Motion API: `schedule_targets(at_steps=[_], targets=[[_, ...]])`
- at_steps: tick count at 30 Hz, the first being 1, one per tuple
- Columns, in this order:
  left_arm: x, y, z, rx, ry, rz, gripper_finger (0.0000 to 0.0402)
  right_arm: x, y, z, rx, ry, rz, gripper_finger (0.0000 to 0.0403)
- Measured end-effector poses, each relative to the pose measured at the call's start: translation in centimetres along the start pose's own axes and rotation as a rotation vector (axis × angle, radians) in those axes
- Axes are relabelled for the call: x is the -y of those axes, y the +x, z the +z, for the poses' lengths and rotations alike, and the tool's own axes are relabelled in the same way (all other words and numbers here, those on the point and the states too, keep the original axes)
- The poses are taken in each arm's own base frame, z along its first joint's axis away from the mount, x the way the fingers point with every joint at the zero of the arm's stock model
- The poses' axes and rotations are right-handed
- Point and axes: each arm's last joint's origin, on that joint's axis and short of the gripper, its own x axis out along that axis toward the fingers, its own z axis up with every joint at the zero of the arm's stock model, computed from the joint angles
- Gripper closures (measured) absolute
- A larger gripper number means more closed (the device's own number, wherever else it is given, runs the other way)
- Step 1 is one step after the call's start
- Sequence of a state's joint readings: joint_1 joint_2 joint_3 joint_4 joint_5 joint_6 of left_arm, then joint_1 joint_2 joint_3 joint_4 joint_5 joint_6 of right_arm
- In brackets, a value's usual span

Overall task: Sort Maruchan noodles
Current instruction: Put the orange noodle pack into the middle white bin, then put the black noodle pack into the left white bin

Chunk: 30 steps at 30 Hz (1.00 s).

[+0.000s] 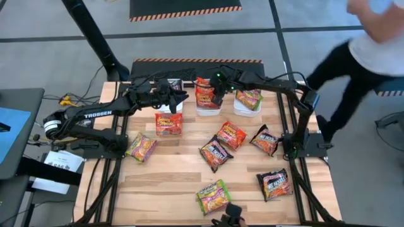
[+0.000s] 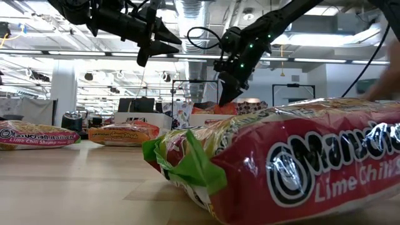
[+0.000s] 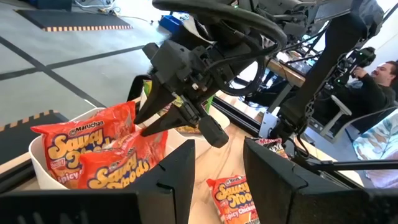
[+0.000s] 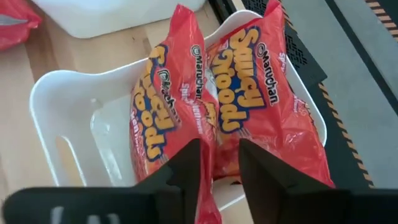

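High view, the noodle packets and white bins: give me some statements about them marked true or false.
1. The right pincer hovers over the middle white rectangular plastic bin, which holds red-orange crinkly plastic noodle packets. True.
2. The left pincer grips a packet. False: it is open and empty.
3. Every packet is already in a bin. False: several lie loose on the wooden table.
4. The right-hand white plastic bin holds a green plastic noodle packet. True.
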<state>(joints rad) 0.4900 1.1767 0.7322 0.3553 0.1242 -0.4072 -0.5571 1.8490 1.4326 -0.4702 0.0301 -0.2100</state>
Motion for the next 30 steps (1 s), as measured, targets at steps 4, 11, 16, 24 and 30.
schedule_targets(at_steps=[4,11,16,24,30], targets=[[0.0,0.0,0.0,-0.001,0.0,-0.001,0.0281,0.2,-1.2,0.7,0.0,0.001,-0.003,0.0244],[0.1,-0.1,0.0,-0.013,0.0,-0.016,0.0281,0.5,-3.7,1.8,-0.1,0.059,0.016,0.0228],[0.5,-0.9,0.6,0.01,0.029,-0.032,0.0281,0.0,-4.9,1.5,-0.227,0.161,0.039,0.0228],[0.9,-3.5,1.4,0.004,0.121,0.044,0.0281,-1.6,-6.3,-1.1,-0.557,0.328,0.095,0.0227],[1.3,-5.1,2.0,0.015,0.203,0.076,0.0281,-4.4,-7.4,-2.0,-0.725,0.371,0.074,0.0227]])
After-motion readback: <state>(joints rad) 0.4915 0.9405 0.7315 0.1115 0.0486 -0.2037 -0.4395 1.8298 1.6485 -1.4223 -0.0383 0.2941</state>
